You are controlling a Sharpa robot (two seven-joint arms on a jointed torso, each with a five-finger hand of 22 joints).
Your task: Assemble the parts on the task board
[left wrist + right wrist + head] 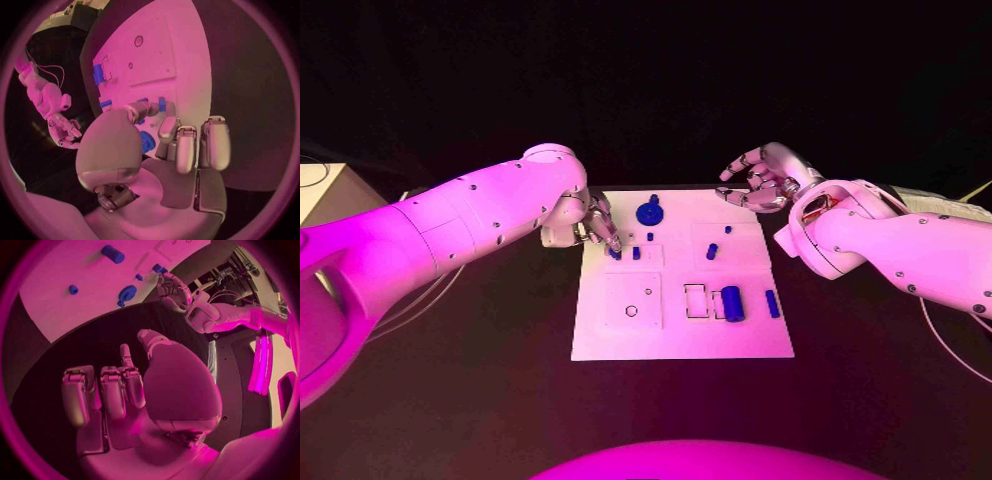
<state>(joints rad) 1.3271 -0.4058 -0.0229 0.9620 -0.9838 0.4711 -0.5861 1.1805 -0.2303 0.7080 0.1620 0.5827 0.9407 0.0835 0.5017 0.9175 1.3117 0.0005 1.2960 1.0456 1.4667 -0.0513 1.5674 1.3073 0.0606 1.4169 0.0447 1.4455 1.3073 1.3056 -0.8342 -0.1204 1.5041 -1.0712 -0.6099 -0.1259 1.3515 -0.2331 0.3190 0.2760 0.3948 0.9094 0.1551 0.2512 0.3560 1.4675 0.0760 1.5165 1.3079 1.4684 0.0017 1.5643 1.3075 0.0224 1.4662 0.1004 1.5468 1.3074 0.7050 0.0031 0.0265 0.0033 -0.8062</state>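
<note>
white task board lies mid-surface, blue parts on it; left hand works at its far left corner. left wrist view: fingers pinch a small part, apparently for seating. right wrist view: right hand clear of the board, fingers loosely apart, holding nothing.

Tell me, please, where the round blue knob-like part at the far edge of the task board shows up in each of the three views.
Head view: the round blue part stands near the task board's far edge, beside the left hand.
Left wrist view: the round blue part peeks out between that hand's thumb and fingers.
Right wrist view: the round blue part lies on the board, close to the left hand.
Shared landmark: the left hand.
</note>
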